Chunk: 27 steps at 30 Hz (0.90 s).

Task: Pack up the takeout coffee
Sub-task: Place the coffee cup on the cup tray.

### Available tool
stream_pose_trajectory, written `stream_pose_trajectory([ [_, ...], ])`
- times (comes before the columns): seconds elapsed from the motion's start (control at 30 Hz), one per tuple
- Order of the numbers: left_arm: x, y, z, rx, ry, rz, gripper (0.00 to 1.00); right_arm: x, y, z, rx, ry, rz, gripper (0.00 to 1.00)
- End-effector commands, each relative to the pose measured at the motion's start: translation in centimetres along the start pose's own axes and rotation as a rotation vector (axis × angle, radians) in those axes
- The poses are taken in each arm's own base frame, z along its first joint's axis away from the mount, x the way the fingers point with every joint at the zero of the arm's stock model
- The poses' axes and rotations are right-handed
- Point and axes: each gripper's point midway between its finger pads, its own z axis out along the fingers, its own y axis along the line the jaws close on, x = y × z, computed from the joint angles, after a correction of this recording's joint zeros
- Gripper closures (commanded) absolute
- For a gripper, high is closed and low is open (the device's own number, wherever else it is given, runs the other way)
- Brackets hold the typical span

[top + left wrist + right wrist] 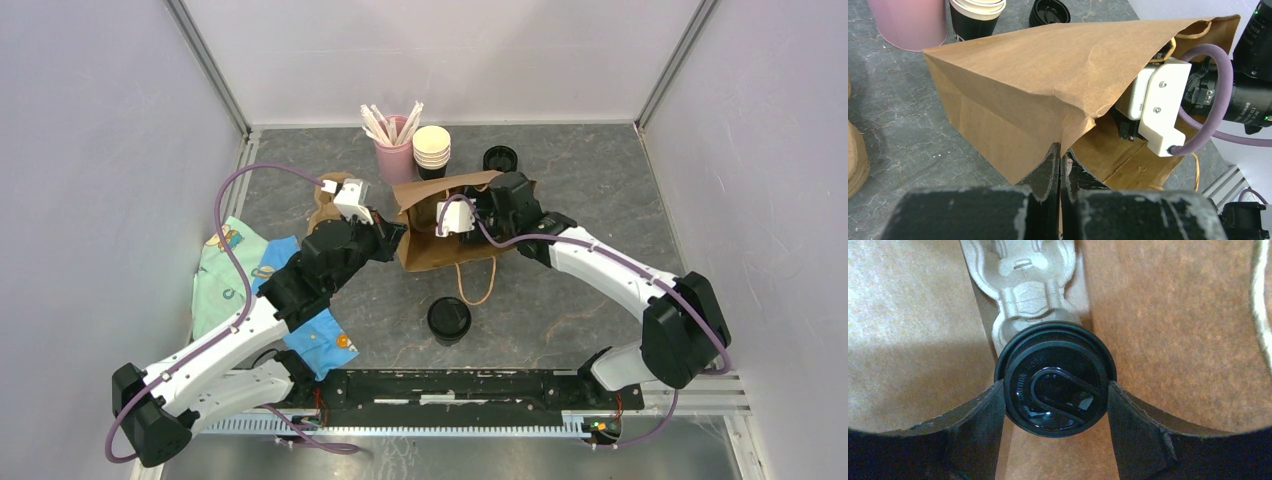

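Note:
The takeout coffee [1055, 380], a black cup with a round black lid, hangs in my right gripper inside the brown paper bag [440, 250] over a grey pulp cup carrier [1023, 285]. My right gripper [1054, 390] reaches into the bag, and its fingers [973, 425] press on both sides of the lid. From above only the right wrist [500, 205] shows at the bag's mouth. My left gripper [1060, 150] is shut on the edge of the bag [1048, 75] and holds the mouth up and open. A second lidded black cup [449, 320] stands on the table in front of the bag.
A pink cup of stirrers [393, 150], a stack of cream-rimmed cups [432, 148] and a stack of black lids [500, 158] stand behind the bag. A brown pulp carrier [330, 200] and a patterned cloth [235, 270] lie at the left.

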Motion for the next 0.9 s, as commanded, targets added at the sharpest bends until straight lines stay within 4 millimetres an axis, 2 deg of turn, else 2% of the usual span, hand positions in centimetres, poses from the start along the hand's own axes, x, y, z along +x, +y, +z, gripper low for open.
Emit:
stream_pose_trajectory([
  [0.0, -1.8, -1.4, -0.7, 0.049, -0.03, -0.027, 0.98, -0.8, -1.9, 0.3, 0.079, -0.059, 0.039, 1.0],
  [0.37, -1.6, -1.6, -0.7, 0.062, -0.023, -0.027, 0.98, -2.0, -1.2, 1.6, 0.048, -0.138, 0.052, 1.0],
  [0.87, -1.7, -1.8, -0.6, 0.063, -0.017, -0.045, 0.98, -1.1, -0.9, 3.6, 0.074, -0.133, 0.066, 1.0],
])
